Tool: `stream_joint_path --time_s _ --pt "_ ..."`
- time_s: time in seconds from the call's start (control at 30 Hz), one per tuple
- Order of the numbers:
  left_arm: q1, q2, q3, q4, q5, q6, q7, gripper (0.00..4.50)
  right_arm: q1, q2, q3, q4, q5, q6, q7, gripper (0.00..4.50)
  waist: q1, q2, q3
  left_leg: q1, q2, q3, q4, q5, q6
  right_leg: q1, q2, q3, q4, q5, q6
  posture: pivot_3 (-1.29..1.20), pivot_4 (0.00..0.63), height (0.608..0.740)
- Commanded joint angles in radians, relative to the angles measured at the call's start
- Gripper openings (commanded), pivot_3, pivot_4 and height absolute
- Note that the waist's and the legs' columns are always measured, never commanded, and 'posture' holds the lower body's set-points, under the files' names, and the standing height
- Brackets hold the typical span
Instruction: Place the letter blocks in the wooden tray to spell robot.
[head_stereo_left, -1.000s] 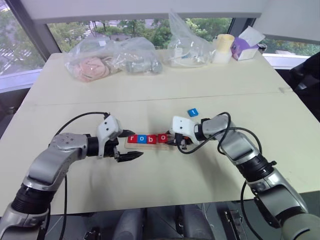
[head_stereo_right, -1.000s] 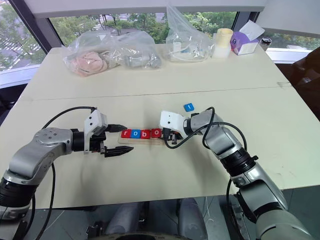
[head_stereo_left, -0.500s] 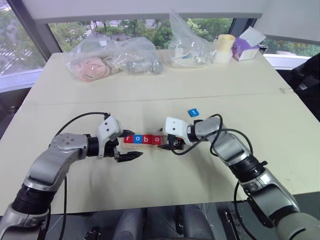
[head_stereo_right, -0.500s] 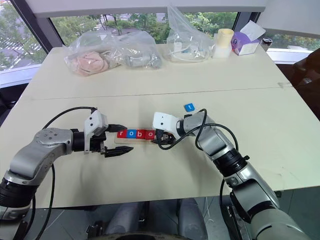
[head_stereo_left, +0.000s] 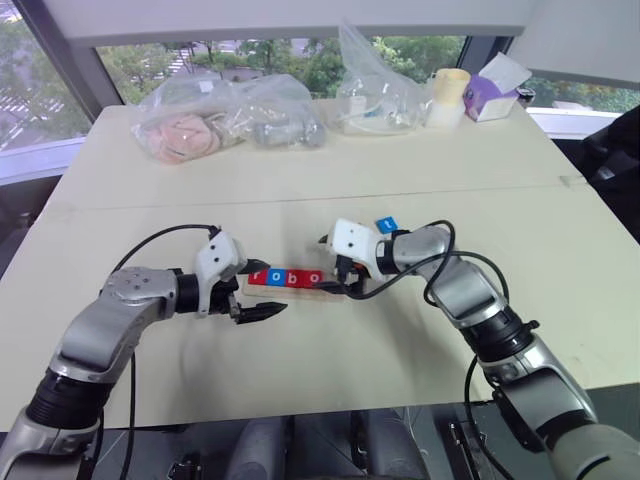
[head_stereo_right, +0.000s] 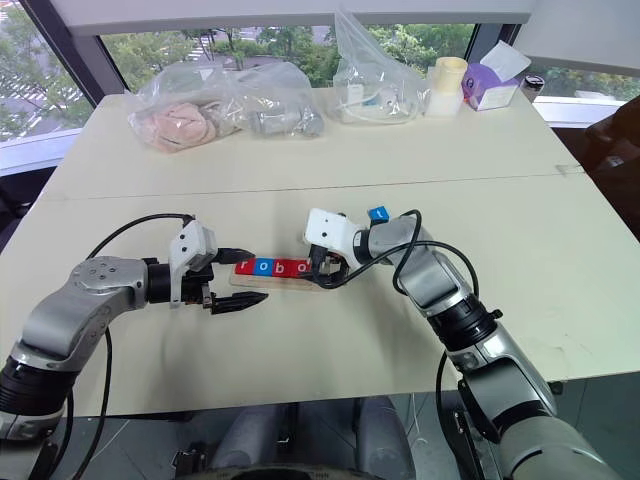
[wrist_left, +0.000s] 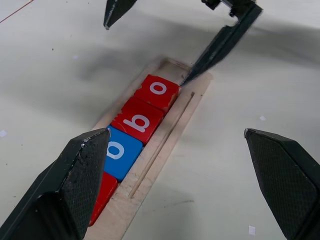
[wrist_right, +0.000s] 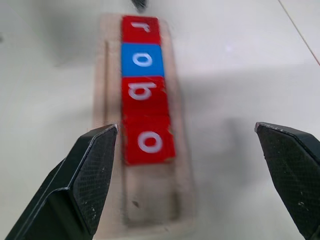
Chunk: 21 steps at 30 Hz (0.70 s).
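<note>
The wooden tray (head_stereo_left: 296, 292) lies mid-table holding several letter blocks in a row: red r (wrist_right: 140, 29), blue o (wrist_right: 142, 59), red b (wrist_right: 144, 92) and red o (wrist_right: 148, 141). Bare wood shows at the recess's right end. A blue t block (head_stereo_left: 387, 226) lies on the table behind and to the right. My left gripper (head_stereo_left: 268, 289) is open, one finger on each side of the tray's left end. Over the right end, my right gripper (head_stereo_left: 330, 266) is open with nothing gripped, one fingertip (wrist_left: 186, 81) close beside the red o.
At the far edge of the table sit clear plastic bags (head_stereo_left: 225, 115) of items, another bag (head_stereo_left: 375, 100), a cream cup (head_stereo_left: 447, 95) and a tissue box (head_stereo_left: 492, 92). A seam (head_stereo_left: 300, 195) crosses the tabletop behind the tray.
My right gripper has opened and let go of the red o, which now lies fourth in the tray. The hand shifted slightly left and up. The left arm kept still.
</note>
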Motion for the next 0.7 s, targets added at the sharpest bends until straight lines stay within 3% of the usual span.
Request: stream_joint_path --time_s 0.03,0.2,0.4,0.53,0.7 --pt "-0.007 0.000 0.008 -0.011 -0.004 -0.011 -0.002 4.50 0.006 0.016 -0.015 -0.037 0.004 0.011 -0.034 4.48 0.000 0.000 0.000 0.000 0.000 0.000 0.000 0.000 0.000 0.000 0.000 0.000 0.000 0.000 0.000 0.00 0.150 0.740" --pt "-0.018 -0.038 0.073 -0.050 -0.081 0.035 0.037 4.50 -0.002 0.034 -0.159 0.000 0.005 0.037 -0.213 4.48 0.003 0.000 0.000 0.000 0.000 0.000 0.000 0.000 0.000 0.000 0.000 0.000 0.000 0.000 0.000 0.00 0.150 0.740" --pt "-0.055 -0.104 0.125 -0.091 -0.151 0.082 0.124 4.50 0.068 0.137 -0.439 -0.157 0.090 0.276 -0.471 4.48 0.004 0.000 0.000 0.000 0.000 -0.001 0.000 0.000 0.000 0.000 0.000 0.000 0.000 0.002 0.003 0.00 0.150 0.740" --pt "-0.082 -0.128 0.099 -0.066 -0.129 0.056 0.147 4.50 0.115 0.165 -0.444 -0.154 0.089 0.313 -0.537 4.48 0.001 0.000 0.000 0.000 0.000 0.000 0.000 0.000 0.000 0.000 0.000 0.000 0.001 0.002 0.003 0.00 0.150 0.740" --pt "-0.122 -0.144 0.061 -0.016 -0.087 0.021 0.150 4.50 0.065 0.230 -0.460 -0.006 0.083 0.312 -0.647 4.48 -0.004 0.000 0.000 0.001 -0.001 0.001 -0.001 0.000 0.000 0.000 0.000 0.001 0.003 0.000 0.000 0.00 0.150 0.740"
